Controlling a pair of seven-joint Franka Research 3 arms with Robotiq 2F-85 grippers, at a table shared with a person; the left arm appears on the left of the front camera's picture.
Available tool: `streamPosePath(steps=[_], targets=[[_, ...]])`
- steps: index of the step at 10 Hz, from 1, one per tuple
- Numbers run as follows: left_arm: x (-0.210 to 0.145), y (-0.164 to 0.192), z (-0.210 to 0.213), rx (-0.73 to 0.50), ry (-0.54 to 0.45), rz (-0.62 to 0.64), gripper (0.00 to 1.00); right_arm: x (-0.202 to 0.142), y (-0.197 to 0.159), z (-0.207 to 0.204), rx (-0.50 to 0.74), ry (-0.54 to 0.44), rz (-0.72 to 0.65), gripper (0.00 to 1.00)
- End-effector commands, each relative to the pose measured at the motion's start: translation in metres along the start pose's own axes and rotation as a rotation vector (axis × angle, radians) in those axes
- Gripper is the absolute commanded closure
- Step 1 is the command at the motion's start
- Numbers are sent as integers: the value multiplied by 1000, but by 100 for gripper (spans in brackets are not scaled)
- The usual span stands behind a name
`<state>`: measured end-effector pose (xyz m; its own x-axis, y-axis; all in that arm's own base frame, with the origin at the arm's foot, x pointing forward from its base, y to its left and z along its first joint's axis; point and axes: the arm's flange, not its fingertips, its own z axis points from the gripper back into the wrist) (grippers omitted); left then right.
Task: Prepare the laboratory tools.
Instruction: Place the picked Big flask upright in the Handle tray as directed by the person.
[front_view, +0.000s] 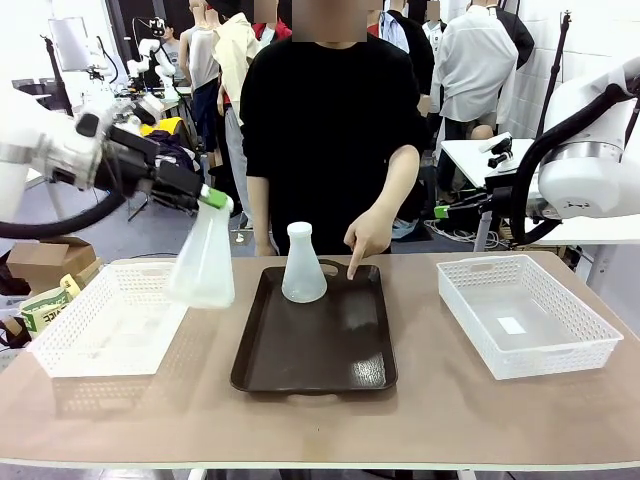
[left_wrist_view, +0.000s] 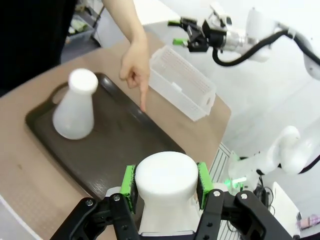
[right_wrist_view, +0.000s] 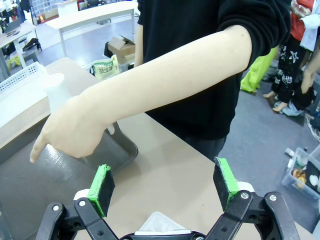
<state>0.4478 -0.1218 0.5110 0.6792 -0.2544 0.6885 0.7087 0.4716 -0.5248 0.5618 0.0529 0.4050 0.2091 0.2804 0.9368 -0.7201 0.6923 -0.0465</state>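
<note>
Nearest in the left wrist view, the left hand (left_wrist_view: 166, 182) is clamped on the neck of a frosted flask (left_wrist_view: 166, 192), green pads pressed to either side of its rim. From the front, that held flask (front_view: 203, 262) hangs tilted in the air, base low, over the inner edge of the left white basket (front_view: 105, 325), beside the dark tray (front_view: 315, 350). Beyond it, the second flask (front_view: 303, 265) stands upright on the far part of the tray, clear of the left hand. Just to its right the person's hand (front_view: 368, 238) comes down, index finger touching the tray near its far edge, just beside the flask but not on it. The right basket (front_view: 525, 315) sits on the bench, well apart from both flasks. Farther back, the right hand (right_wrist_view: 165, 187) is spread wide with nothing between its pads, hovering off the bench's far right corner, the person's forearm (right_wrist_view: 160, 85) stretched across in front of it.
</note>
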Motion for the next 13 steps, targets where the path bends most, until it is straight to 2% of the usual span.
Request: streamPosePath(steps=[1,4,8,9,12,13], targets=[[-19,-3,-36,-57,15,-98,100,0,2,2,-1,17,-9,0],[-24,-5,-73,-190,-125,-354,100,0,2,2,-1,17,-9,0],[-26,12,-120,-332,-238,-542,100,0,2,2,-1,17,-9,0],[-27,21,-132,-347,-221,-564,100,0,2,2,-1,17,-9,0],[-32,44,-158,-330,-264,-646,100,0,2,2,-1,17,-9,0],[-35,53,-169,-318,-244,-666,100,0,2,2,-1,17,-9,0]])
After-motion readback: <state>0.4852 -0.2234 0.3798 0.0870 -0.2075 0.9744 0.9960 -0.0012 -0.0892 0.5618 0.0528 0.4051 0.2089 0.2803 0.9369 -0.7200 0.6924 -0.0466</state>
